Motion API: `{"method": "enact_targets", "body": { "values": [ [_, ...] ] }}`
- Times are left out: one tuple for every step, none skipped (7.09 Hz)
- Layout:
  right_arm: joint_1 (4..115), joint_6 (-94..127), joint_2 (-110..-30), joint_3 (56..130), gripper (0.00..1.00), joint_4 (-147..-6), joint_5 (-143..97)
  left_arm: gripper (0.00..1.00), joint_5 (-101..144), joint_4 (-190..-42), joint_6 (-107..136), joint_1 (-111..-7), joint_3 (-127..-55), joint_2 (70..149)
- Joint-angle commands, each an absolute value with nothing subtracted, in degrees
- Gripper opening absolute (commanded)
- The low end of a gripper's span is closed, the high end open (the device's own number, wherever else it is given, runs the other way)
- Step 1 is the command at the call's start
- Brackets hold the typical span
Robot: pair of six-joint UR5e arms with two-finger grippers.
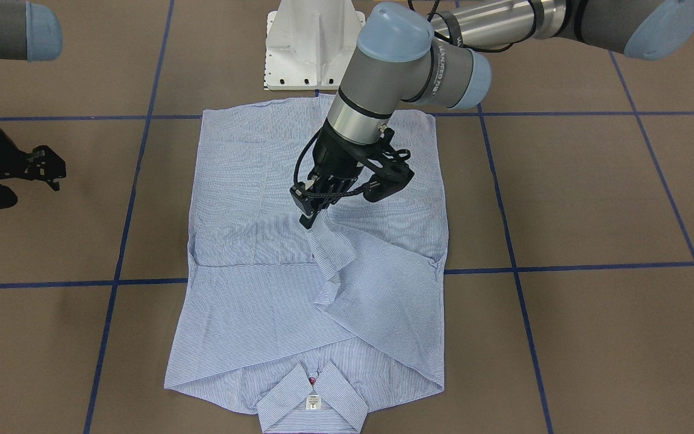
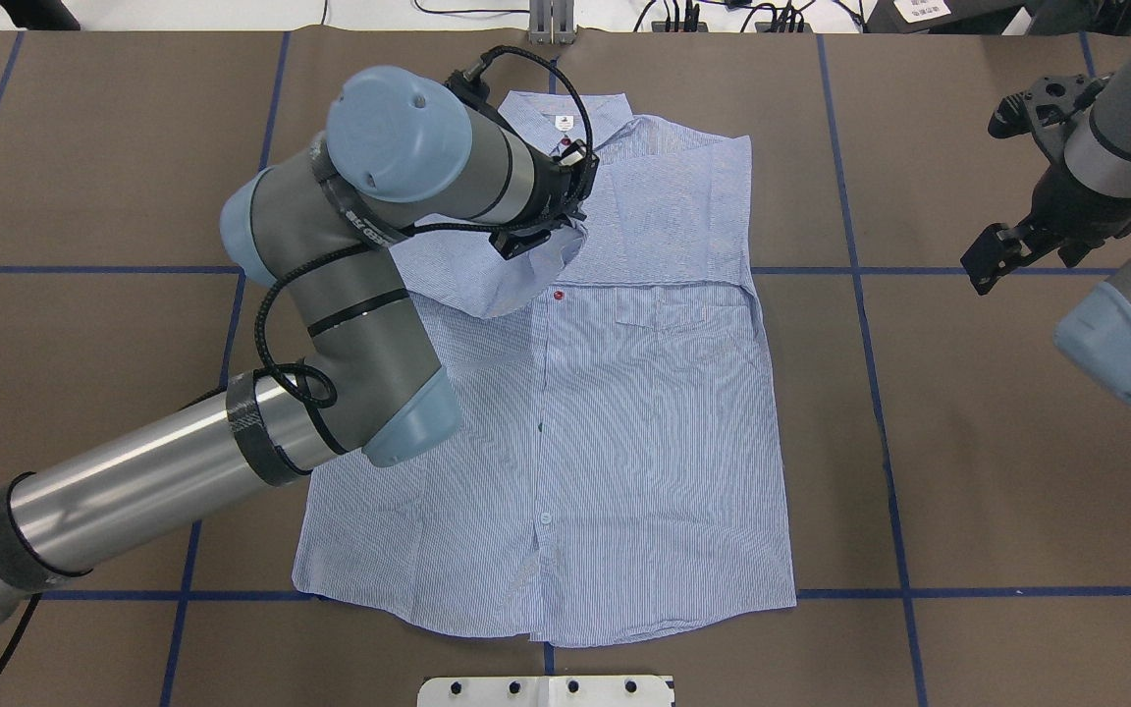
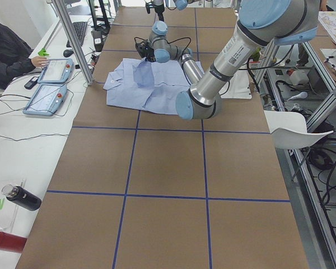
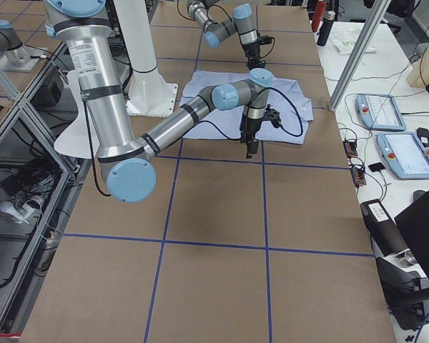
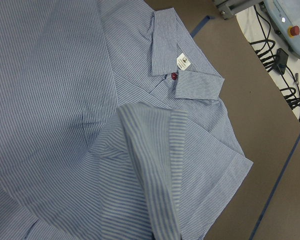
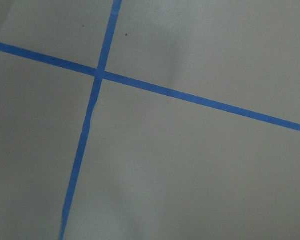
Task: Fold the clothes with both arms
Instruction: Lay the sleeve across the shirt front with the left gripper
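On a brown table point(image 1: 564, 181) ruled into squares by blue tape lines point(image 6: 190, 95), a shirt point(image 2: 624, 442) lies flat with its buttoned front facing up. It is light blue with fine white stripes. Its hem sits just beside the robot's white base point(image 2: 546, 690), and its collar point(image 2: 565, 113) points to the far side of the table. A white label point(image 1: 312, 402) shows inside the collar, with a red button point(image 1: 312, 380) just below it. The chest pocket point(image 2: 664, 314) is on the robot's right half of the shirt.

The left arm point(image 2: 330, 295) reaches in over the shirt from the robot's left. The left claw point(image 1: 311, 211) is clamped on the end of one sleeve point(image 1: 330, 250) and holds it up off the cloth, above the shirt's upper half. From the fingers the sleeve hangs down in a loose, twisted fold and runs back to the shoulder on the robot's left. The other sleeve point(image 1: 250, 301) lies folded flat across the chest. From the left wrist camera, the raised sleeve fills the foreground, with the collar beyond it.

The right arm point(image 2: 1115, 147) stays at the robot's right. The right claw point(image 2: 1017, 177) hovers over bare table, well apart from the shirt, with its fingers spread wide and nothing between them. Its wrist camera shows only brown table and two crossing tape lines.

At a side bench past the collar end, a person point(image 3: 5, 50) sits by two control pads point(image 3: 47, 84).
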State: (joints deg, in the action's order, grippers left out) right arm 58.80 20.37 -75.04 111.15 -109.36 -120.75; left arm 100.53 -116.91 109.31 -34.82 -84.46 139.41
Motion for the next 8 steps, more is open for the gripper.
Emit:
{"method": "enact_targets", "body": {
  "values": [
    [58.80,20.39,-75.06,111.18,1.00,-108.99,-120.85,0.00,98.61,-119.26,105.13,-32.35,-83.50,139.74],
    [58.80,20.39,-75.06,111.09,1.00,-108.98,-120.85,0.00,98.53,-120.75,101.64,-30.52,-83.58,139.57],
    [58.80,20.39,-75.06,111.09,1.00,-108.98,-120.76,0.00,98.00,-121.28,100.47,-28.76,-83.58,139.74],
    [58.80,20.39,-75.06,110.92,1.00,-108.81,-120.76,0.00,95.47,-123.99,99.50,-26.04,-83.32,139.22],
    [58.80,20.48,-74.97,110.57,1.00,-108.11,-120.76,0.00,92.67,-125.06,99.14,-24.01,-80.97,139.65],
    [58.71,20.48,-74.88,110.22,1.00,-107.32,-120.76,0.00,91.85,-127.16,96.27,-23.91,-79.38,139.22],
    [58.71,20.57,-74.80,109.95,1.00,-106.97,-120.85,0.00,90.80,-127.79,95.37,-23.91,-78.32,139.13],
    [58.71,20.65,-74.62,109.86,1.00,-106.96,-120.85,0.00,90.18,-127.88,95.36,-23.91,-78.22,139.04]
  ]
}}
